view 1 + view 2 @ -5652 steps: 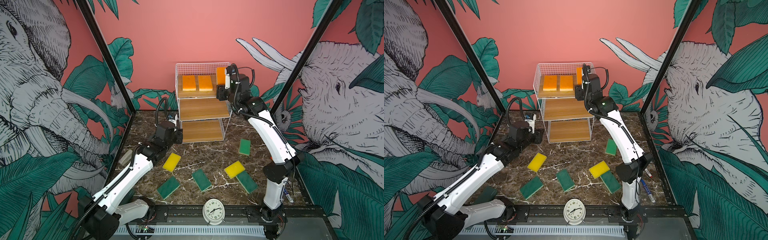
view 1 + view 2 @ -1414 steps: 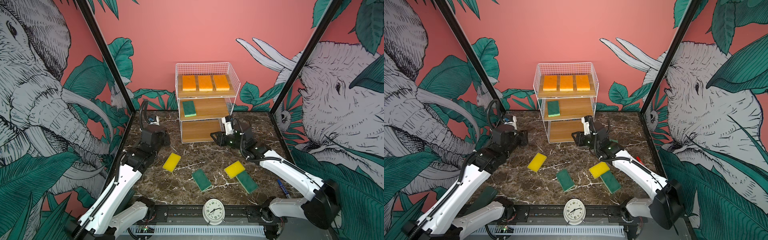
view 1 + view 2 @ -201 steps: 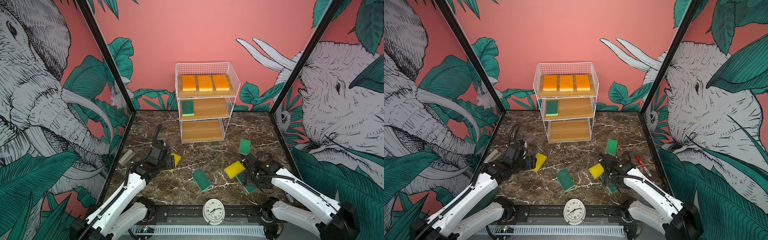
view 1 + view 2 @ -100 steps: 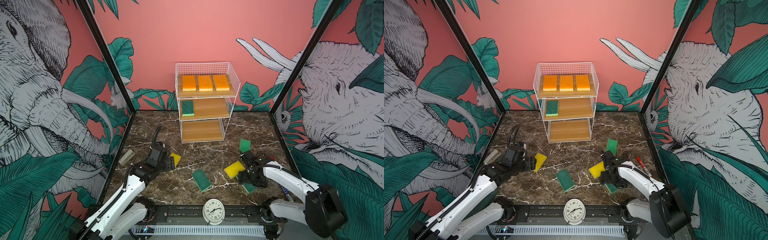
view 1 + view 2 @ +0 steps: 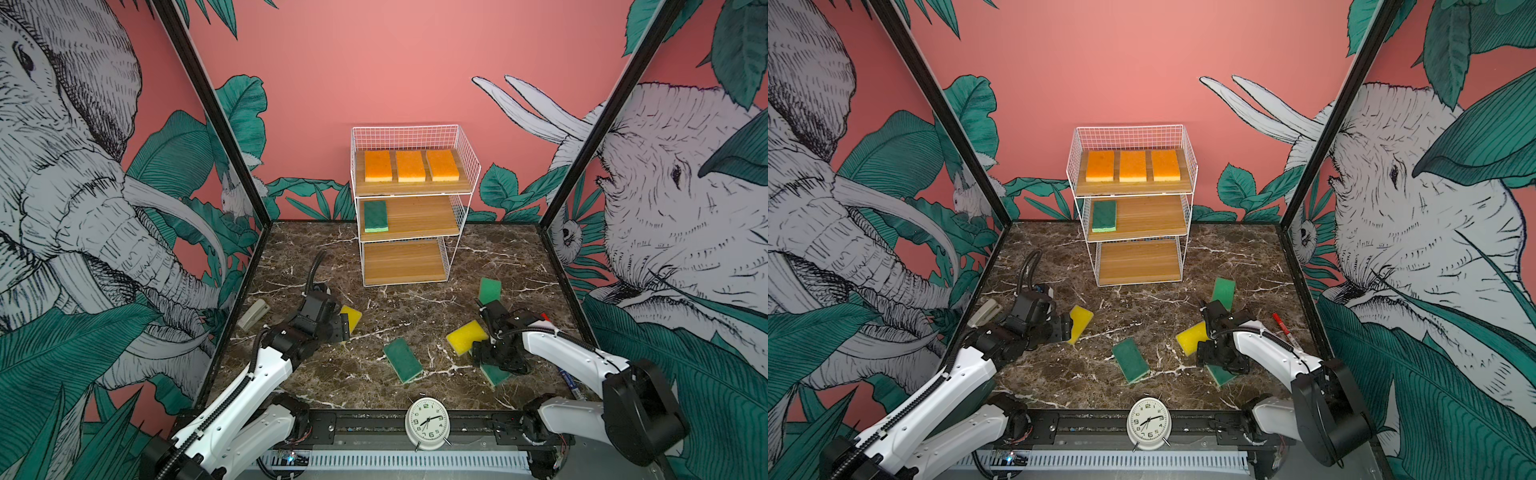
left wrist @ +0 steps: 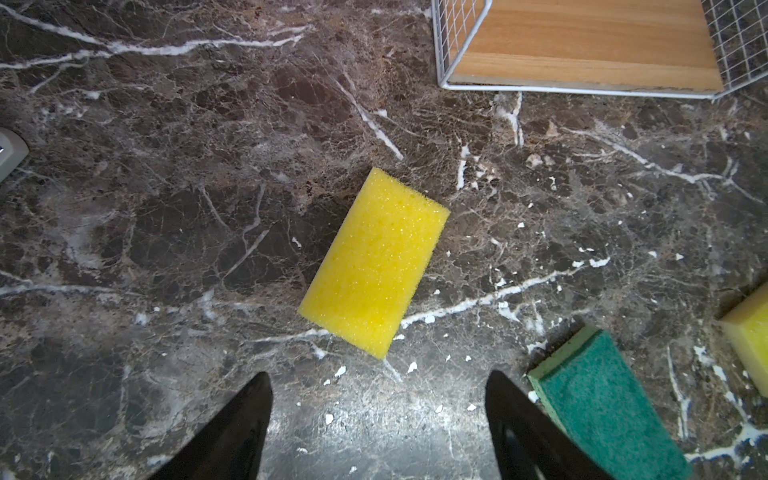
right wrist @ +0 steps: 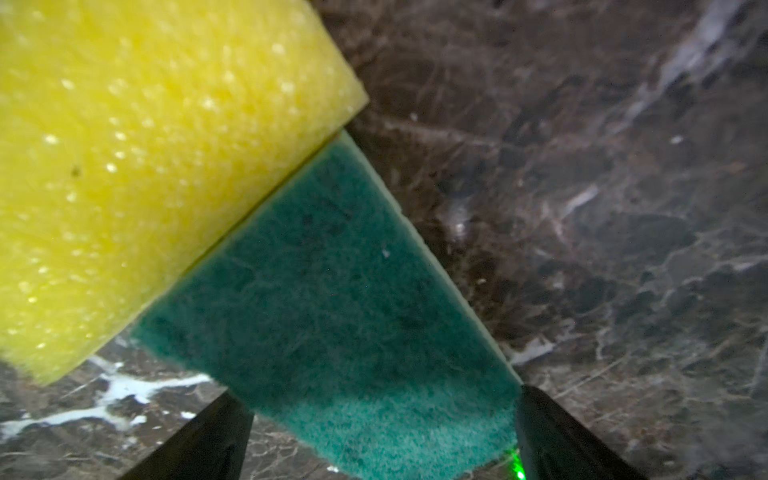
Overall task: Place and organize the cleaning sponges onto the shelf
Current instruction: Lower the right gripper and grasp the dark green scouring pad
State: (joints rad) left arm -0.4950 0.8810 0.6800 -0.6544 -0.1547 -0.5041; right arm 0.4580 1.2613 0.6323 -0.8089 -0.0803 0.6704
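Your left pincer [image 6: 378, 376] stands wide and empty, squared up so a yellow sponge [image 6: 374, 262] lies flat just ahead of its tips, ready to be straddled; your right pincer [image 7: 378, 392] is spread wide too, jaws flanking the near end of a green sponge [image 7: 332, 291] whose far end a second yellow sponge [image 7: 145, 145] overlaps; the green face looks fuzzy, edged with pale foam; the shelf [image 5: 419, 216] stands well beyond both.
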